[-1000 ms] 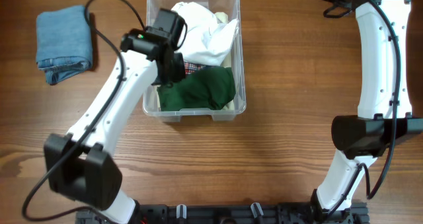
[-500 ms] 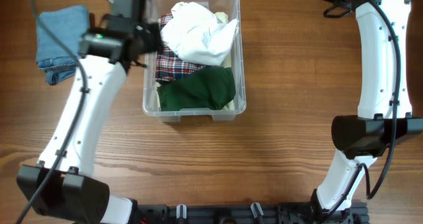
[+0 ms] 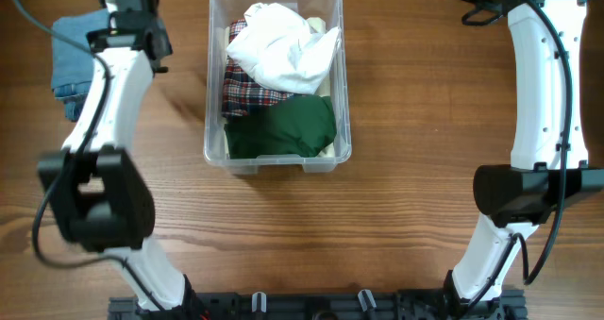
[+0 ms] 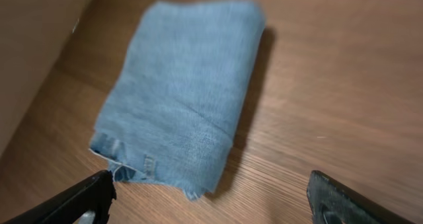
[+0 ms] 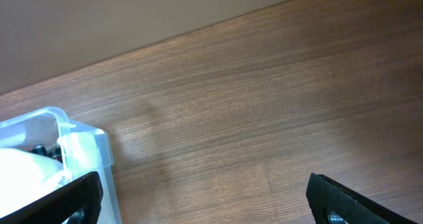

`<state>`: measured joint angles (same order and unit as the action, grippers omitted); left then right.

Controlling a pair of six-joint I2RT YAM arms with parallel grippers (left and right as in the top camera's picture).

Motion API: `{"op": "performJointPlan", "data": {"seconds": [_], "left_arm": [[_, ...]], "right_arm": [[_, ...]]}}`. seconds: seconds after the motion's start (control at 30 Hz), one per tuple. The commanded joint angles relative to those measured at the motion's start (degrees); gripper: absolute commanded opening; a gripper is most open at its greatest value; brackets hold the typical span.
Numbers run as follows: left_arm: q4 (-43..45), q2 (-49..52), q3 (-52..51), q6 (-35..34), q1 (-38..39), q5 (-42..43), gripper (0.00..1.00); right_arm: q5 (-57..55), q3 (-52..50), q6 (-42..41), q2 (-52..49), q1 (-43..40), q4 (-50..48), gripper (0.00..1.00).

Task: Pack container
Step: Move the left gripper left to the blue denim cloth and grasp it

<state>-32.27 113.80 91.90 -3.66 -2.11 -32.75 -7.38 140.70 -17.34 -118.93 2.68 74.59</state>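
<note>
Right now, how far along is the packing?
Done: a white garment, a plaid cloth and a green garment lie in the tub. In hand: the left tool hangs open by the folded blue cloth, gripping nothing. Left: that cloth lies on the table outside the tub. The right tool is open and empty.

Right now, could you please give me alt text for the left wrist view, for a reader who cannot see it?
A folded blue denim cloth lies on a wooden table. The left gripper is open, its dark fingertips at the bottom corners.
</note>
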Motion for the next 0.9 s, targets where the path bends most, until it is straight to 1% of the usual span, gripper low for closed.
{"op": "performJointPlan", "data": {"seconds": [0.0, 0.03, 0.1, 0.13, 0.2, 0.3, 0.47, 0.6, 0.73, 0.87], "left_arm": [[2.7, 5.6, 0.7, 2.9, 0.0, -7.0, 0.94], [3.3, 6.4, 0.7, 3.5, 0.0, -7.3, 0.94], [5.9, 8.7, 0.7, 3.7, 0.0, -13.1, 0.90], [7.2, 9.8, 0.7, 3.8, 0.0, -16.1, 0.89], [9.8, 11.7, 0.7, 6.8, 0.0, -18.6, 0.89], [12.3, 14.2, 0.7, 11.2, 0.0, -18.8, 0.90], [15.2, 17.1, 0.7, 12.5, 0.0, -18.5, 0.95], [15.5, 18.9, 0.7, 12.5, 0.0, -18.1, 0.97], [16.0, 20.7, 0.7, 15.0, 0.0, -16.7, 0.98], [16.9, 22.2, 0.7, 15.1, -0.1, -16.3, 0.99]], "right_arm": [[-0.5, 0.0, -0.7, -0.5, 0.0, 0.0, 1.00], [-0.5, 0.0, -0.7, -0.5, 0.0, 0.0, 1.00], [-0.5, 0.0, -0.7, -0.5, 0.0, 0.0, 1.00], [-0.5, 0.0, -0.7, -0.5, 0.0, 0.0, 1.00], [-0.5, 0.0, -0.7, -0.5, 0.0, 0.0, 1.00], [-0.5, 0.0, -0.7, -0.5, 0.0, 0.0, 1.00], [-0.5, 0.0, -0.7, -0.5, 0.0, 0.0, 1.00], [-0.5, 0.0, -0.7, -0.5, 0.0, 0.0, 1.00], [-0.5, 0.0, -0.7, -0.5, 0.0, 0.0, 1.00], [-0.5, 0.0, -0.7, -0.5, 0.0, 0.0, 1.00]]}}
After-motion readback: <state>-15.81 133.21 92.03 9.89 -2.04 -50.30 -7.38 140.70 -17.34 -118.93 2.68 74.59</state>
